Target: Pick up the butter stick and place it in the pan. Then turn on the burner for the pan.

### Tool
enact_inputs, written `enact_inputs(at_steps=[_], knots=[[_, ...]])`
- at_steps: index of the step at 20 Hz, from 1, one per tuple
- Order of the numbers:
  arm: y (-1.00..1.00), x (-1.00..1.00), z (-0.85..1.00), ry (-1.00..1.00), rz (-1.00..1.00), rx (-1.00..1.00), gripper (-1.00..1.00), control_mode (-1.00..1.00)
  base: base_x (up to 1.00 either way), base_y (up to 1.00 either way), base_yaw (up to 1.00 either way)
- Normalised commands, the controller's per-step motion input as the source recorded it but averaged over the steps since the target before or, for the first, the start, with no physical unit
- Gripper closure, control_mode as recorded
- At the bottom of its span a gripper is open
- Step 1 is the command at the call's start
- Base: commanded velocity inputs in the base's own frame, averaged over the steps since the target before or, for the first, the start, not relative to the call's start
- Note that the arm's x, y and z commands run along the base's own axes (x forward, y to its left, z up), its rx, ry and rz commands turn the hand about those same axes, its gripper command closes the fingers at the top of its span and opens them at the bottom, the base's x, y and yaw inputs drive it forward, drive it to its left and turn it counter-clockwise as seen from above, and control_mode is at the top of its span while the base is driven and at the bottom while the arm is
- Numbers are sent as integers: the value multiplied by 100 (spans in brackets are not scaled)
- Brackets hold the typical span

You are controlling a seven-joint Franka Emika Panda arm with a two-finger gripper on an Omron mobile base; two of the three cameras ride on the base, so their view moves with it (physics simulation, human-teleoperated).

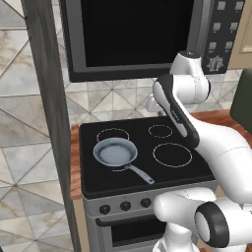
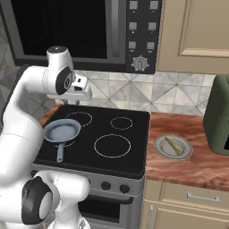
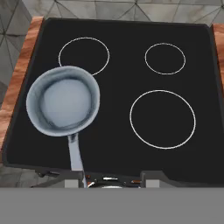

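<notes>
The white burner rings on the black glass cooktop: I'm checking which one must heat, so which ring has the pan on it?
The front-left ring, mostly hidden beneath the grey-blue frying pan; the three other rings lie bare.

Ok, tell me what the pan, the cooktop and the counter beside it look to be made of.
The pan: grey-blue metal by the look, matte bowl with a soft sheen, and a brighter silvery handle.
The cooktop: smooth black glass or ceramic, flat, with thin white burner rings printed on it.
The counter: reddish-brown wood, going by its grain-like streaks; it could equally be a wood-look laminate.
</notes>
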Motion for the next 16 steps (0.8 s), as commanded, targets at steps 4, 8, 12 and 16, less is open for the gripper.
enact_inputs(at_steps=[4,8,12,16], knots=[[0,-1,0,0,0,0,-100,-100,0,0,0],[-31,-10,-10,-5,0,1,-100,-100,0,0,0],[-71,-20,-7,-2,-1,6,-100,-100,0,0,0],[-76,-13,-18,0,-1,6,-100,-100,0,0,0]])
